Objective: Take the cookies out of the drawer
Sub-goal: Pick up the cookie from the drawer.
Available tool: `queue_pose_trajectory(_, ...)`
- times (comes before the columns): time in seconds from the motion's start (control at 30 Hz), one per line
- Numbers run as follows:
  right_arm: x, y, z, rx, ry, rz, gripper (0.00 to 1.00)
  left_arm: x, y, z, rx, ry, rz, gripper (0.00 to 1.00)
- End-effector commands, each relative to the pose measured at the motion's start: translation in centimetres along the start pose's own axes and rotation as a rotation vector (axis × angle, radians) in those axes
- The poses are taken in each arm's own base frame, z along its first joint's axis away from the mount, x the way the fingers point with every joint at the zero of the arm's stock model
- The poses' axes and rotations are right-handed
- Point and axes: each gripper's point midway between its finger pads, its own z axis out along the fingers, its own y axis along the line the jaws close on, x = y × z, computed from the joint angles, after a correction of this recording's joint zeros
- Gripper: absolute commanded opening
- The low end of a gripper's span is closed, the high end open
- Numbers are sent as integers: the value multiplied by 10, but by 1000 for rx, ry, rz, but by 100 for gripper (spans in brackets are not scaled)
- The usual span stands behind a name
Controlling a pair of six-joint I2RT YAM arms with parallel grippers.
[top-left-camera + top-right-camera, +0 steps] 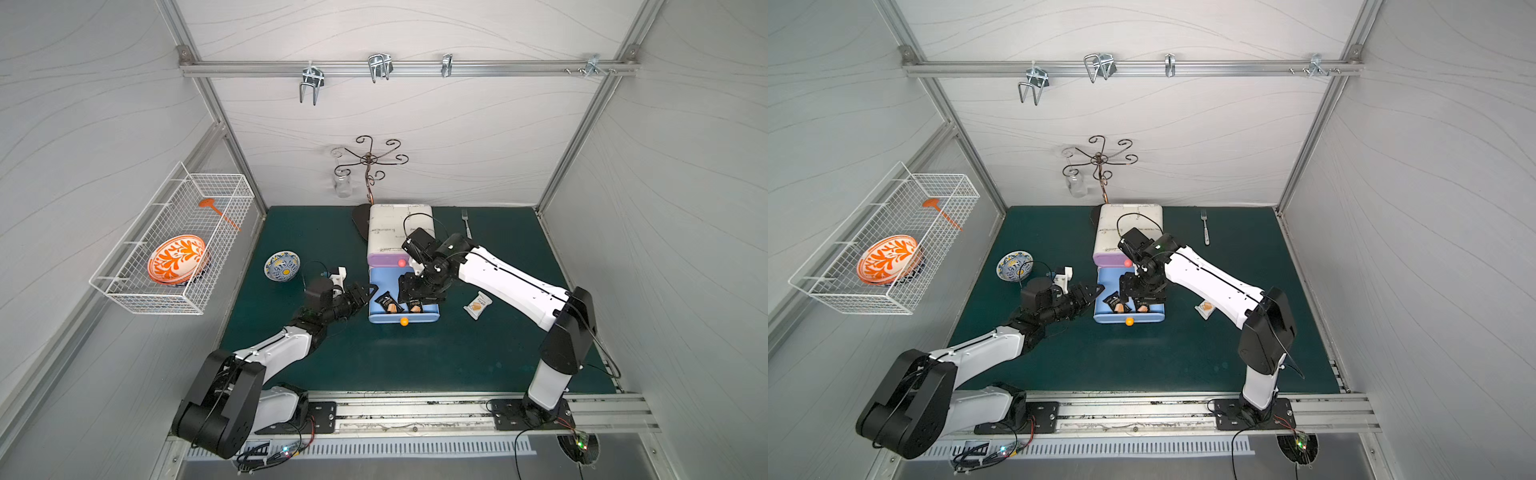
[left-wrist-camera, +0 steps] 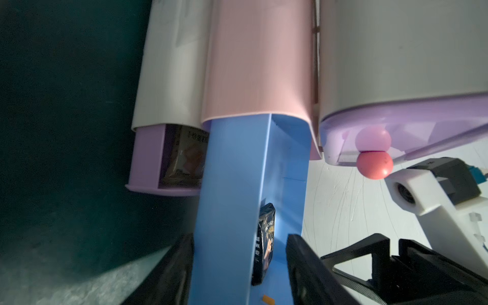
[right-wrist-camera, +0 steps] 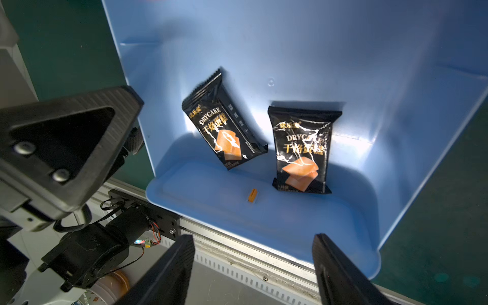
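Note:
The blue drawer (image 1: 424,318) (image 1: 1146,319) stands pulled out of a small white cabinet (image 1: 386,228). Two black cookies packets lie in it (image 3: 224,126) (image 3: 301,153), seen in both top views (image 1: 388,302) (image 1: 1119,302). A pale packet (image 1: 478,305) lies on the mat to its right. My right gripper (image 1: 415,300) (image 3: 252,237) hangs open over the drawer, nothing between its fingers. My left gripper (image 1: 370,289) (image 2: 240,237) is open at the drawer's left wall (image 2: 229,184), jaws either side of it. Another pale packet (image 2: 184,158) shows inside a lilac drawer standing ajar.
A blue-and-yellow bowl (image 1: 282,266) sits left of the drawer, close behind my left wrist. A fork (image 1: 466,222) lies at the back right. A black wire stand (image 1: 370,166) and a glass jar (image 1: 343,185) are behind the cabinet. A wire basket (image 1: 137,299) hangs on the left wall.

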Motion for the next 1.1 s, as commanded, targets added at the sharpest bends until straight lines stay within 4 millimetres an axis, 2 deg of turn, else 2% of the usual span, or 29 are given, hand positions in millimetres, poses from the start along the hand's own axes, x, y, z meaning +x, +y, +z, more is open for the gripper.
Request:
queue_pose_trajectory(0.0,1,-1,1,23,10,-9,75,-7,-21,0,69,-11,62,69)
queue_pose_trajectory(0.27,0,3,1,4,10,-14,76,6,5,-7,43,-31,29,78)
queue_pose_trajectory(0.57,0,4,-1,-3,4,-24,76,9,2,-7,103,-63,-13,81)
queue_pose_trajectory(0.77,1,4,0,-5,2,-29,76,5,1,-5,111,-78,-17,77)
queue_pose_trajectory(1.07,1,3,2,1,7,-30,75,0,-10,0,152,-71,-18,62)
